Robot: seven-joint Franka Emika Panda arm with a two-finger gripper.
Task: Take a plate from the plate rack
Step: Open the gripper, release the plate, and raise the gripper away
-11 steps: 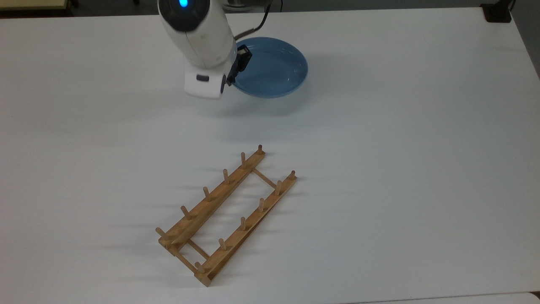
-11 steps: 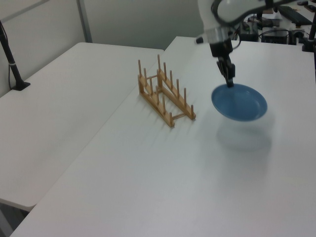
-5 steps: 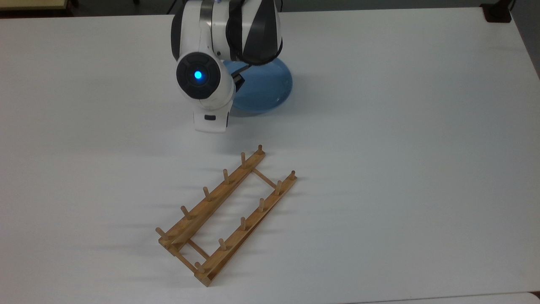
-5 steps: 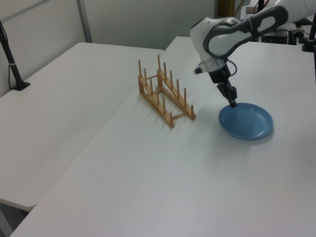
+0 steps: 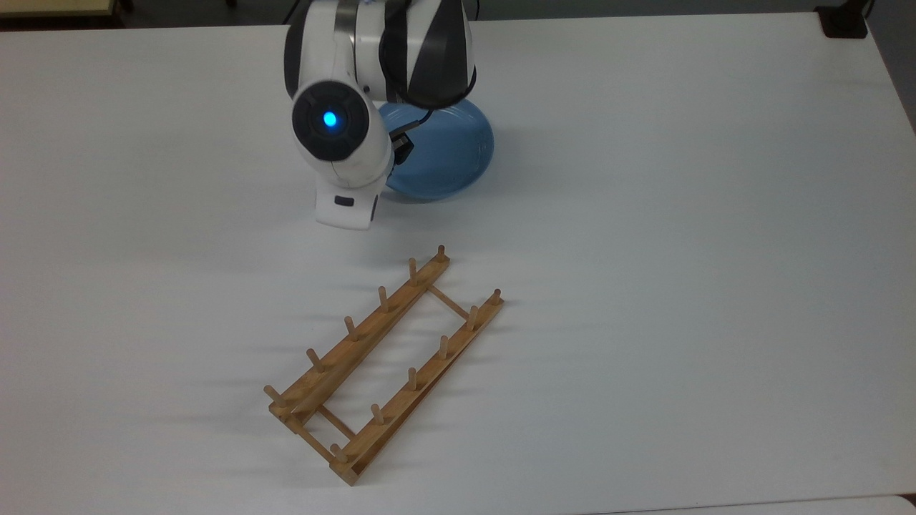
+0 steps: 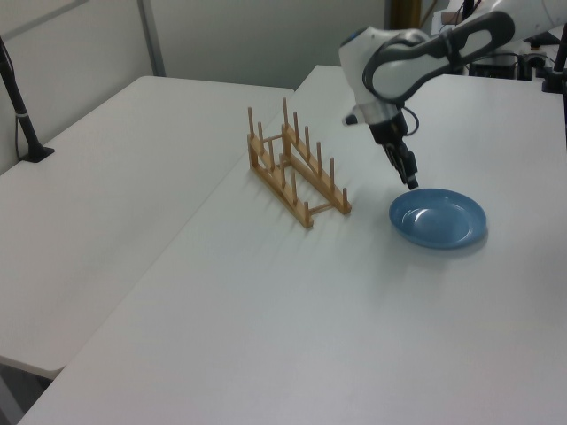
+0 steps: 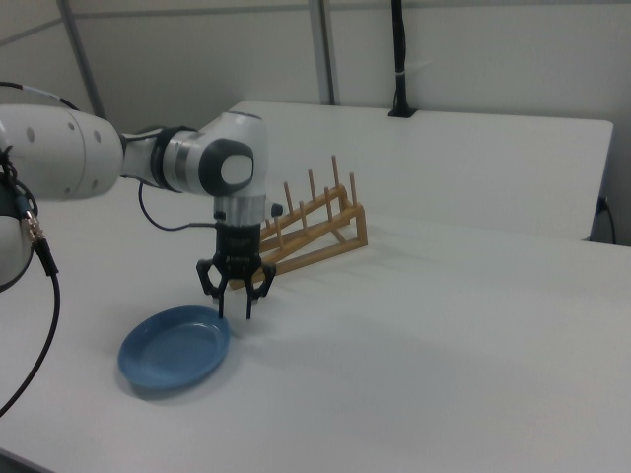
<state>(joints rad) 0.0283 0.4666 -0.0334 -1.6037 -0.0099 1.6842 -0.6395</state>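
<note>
The blue plate (image 7: 175,350) lies flat on the white table, apart from the plate rack (image 7: 314,229). My gripper (image 7: 235,311) hangs just above the plate's rim on the side nearest the rack, open, with nothing between its fingers. In the left view the gripper (image 6: 410,180) points down a little over the plate (image 6: 438,220), to the right of the wooden plate rack (image 6: 297,170). In the top view the arm's wrist covers the left part of the plate (image 5: 451,146), and the rack (image 5: 386,365) stands bare lower down, no plate between its pegs.
A black post (image 6: 22,115) stands on the adjoining table at the left view's left. A seam between the two tables (image 6: 204,208) runs just beside the rack. White tabletop (image 5: 680,250) spreads around plate and rack.
The plate came down from a tilted hold in the air to lie flat on the table. The gripper came down with it and let go of its rim.
</note>
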